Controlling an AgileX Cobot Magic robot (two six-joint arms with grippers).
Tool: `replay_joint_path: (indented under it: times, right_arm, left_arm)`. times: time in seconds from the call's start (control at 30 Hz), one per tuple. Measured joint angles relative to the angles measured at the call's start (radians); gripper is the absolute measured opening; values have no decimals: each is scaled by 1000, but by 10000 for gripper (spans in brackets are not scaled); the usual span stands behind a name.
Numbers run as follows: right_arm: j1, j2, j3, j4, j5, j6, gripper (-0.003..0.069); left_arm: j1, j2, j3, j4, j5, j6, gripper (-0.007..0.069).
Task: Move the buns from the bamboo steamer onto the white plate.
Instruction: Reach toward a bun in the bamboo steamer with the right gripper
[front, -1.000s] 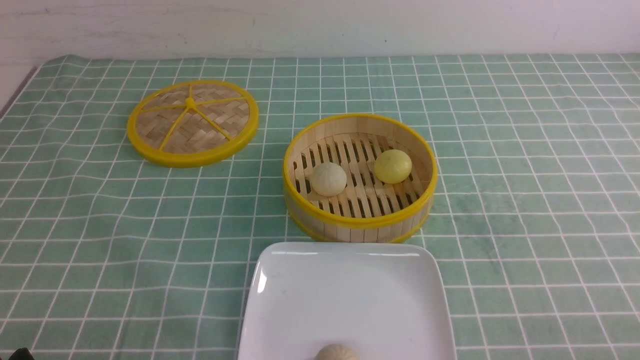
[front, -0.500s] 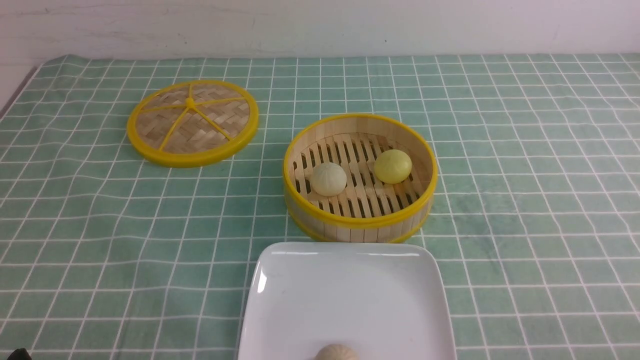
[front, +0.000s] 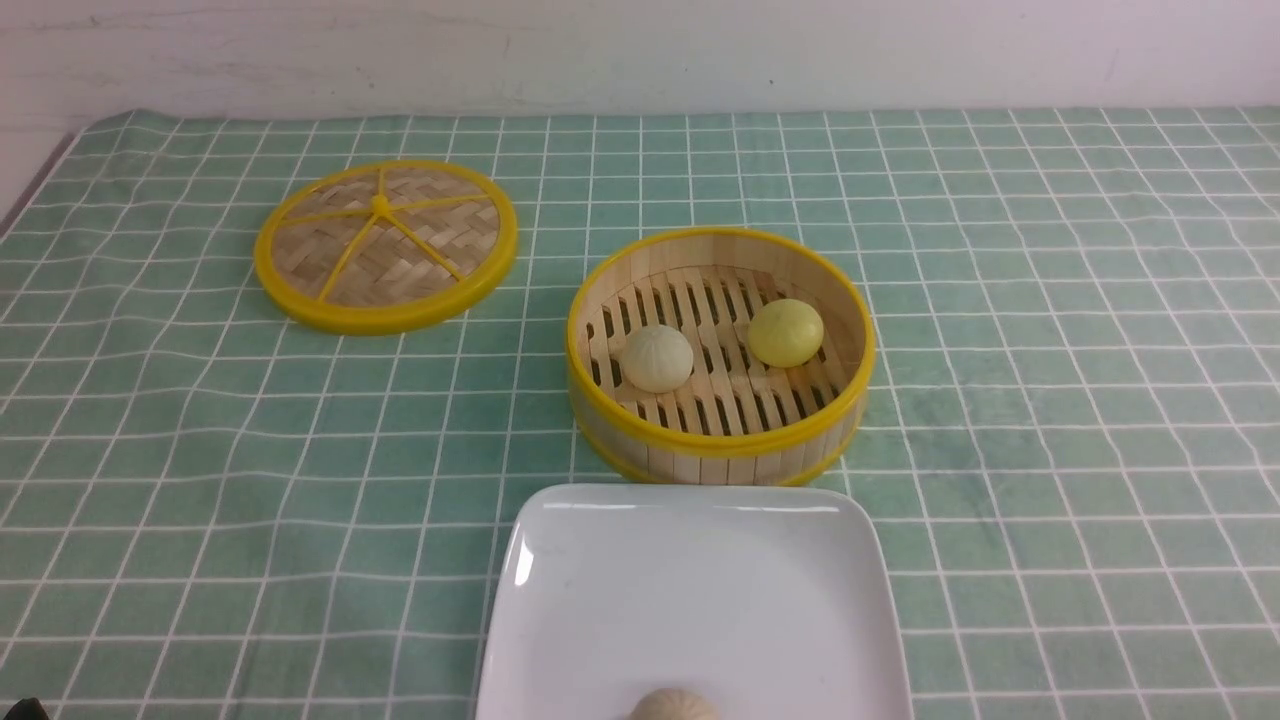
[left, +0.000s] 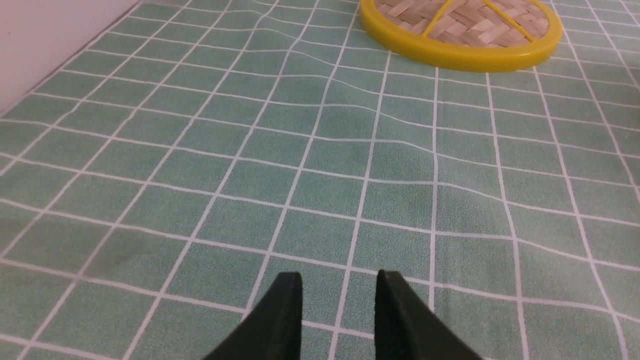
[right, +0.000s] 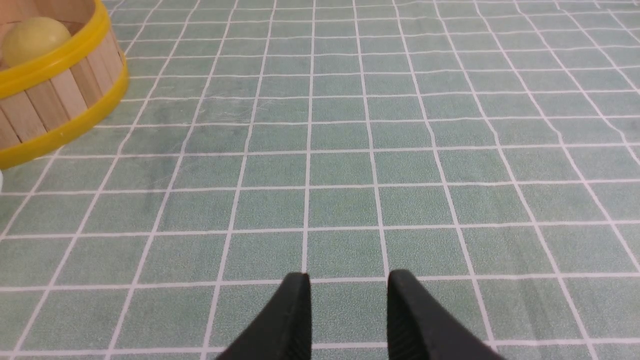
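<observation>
Both buns are sitting in the bamboo steamer (front: 720, 445) at centre frame, the cream-white bun (front: 657, 357) on its left and the pale yellow bun (front: 786, 332) on its right, well apart. The white plate (front: 700, 590) is lying just below it at the bottom centre, its far edge just beside the steamer wall, with a browner bun (front: 673, 705) peeking up at the lower edge. The left gripper (left: 340, 275) is hovering low over the checked cloth (front: 1050, 300), jaws spread and empty, facing only the lid (front: 385, 245). The right gripper (right: 347, 274) is doing likewise, jaws parted on nothing, but its camera is catching the steamer and the yellow bun, so I'm judging the right arm nearer. Being round, the buns are offering no long axis. The deep wall is calling for a reach from above, with open cloth all along the right.
</observation>
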Motion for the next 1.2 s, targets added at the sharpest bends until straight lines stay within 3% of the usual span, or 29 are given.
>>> replay_joint_path:
  times: [0.37,0.43,0.5,0.53,0.57,0.63,0.73,1.03,1.13,1.2]
  right_arm:
    - [0,0,0,0,0,0,240]
    - [0,0,1,10,-15,12,240]
    - [0,0,6,75,-37,61,240]
    - [0,0,11,209,-71,158,240]
    - [0,0,12,228,-75,172,240]
    - [0,0,13,437,-113,313,240]
    - [0,0,13,623,-138,407,240]
    - [0,0,13,709,-180,435,232]
    - [0,0,-21,710,-217,387,192]
    - [0,0,-103,697,-245,287,138]
  left_arm:
    - [0,0,0,1,0,-10,240]
    - [0,0,0,-90,-12,-106,240]
    - [0,0,0,-185,-24,-179,240]
    - [0,0,1,-312,-34,-304,240]
    - [0,0,1,-328,-34,-317,240]
    - [0,0,1,-474,-38,-440,240]
    - [0,0,1,-575,-46,-558,240]
    - [0,0,2,-591,-95,-591,240]
    - [0,0,-11,-592,-178,-525,232]
    - [0,0,-86,-559,-204,-406,202]
